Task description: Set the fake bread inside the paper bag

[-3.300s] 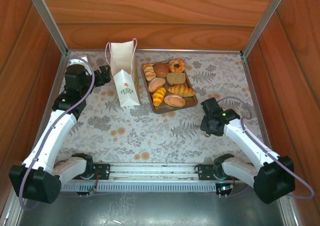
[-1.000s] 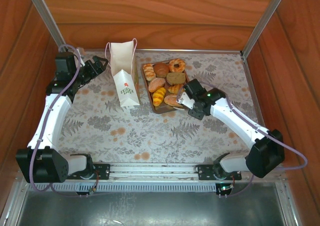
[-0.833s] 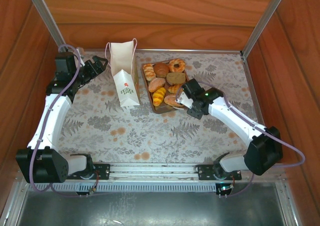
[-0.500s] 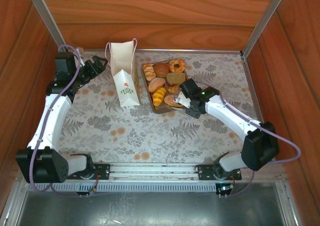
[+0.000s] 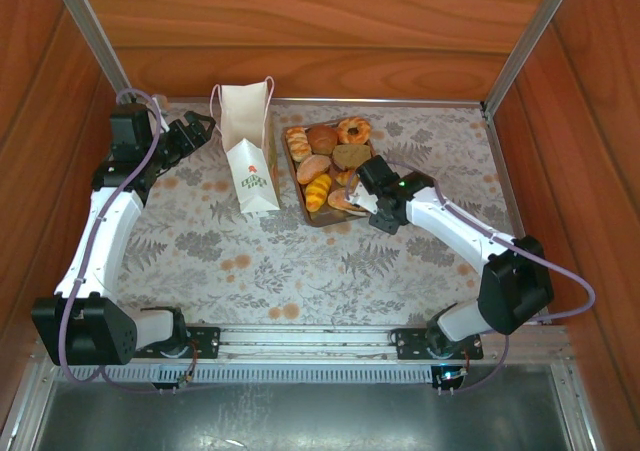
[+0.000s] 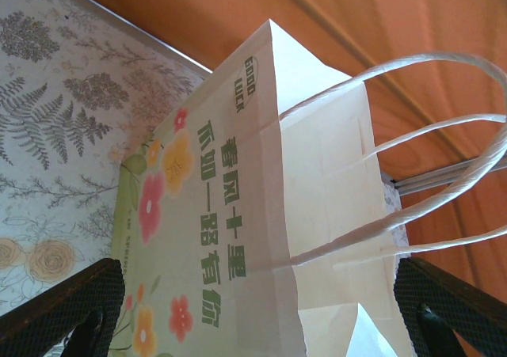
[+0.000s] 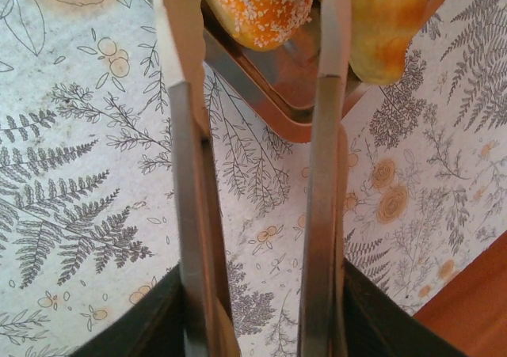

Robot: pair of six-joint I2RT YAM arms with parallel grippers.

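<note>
Eight pieces of fake bread, one tray, one paper bag

Two white arms, black at joints and bases, a purplish cable looping along each. Green light glowing behind the right pincer, whose fingers are long, flat, silvery. Left pincer: black ridged fingers.

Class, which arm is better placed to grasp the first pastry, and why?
Right. The right gripper is at the near corner of the tray, open fingers either side of the seeded bun. The left gripper sits beside the paper bag instead.
</note>
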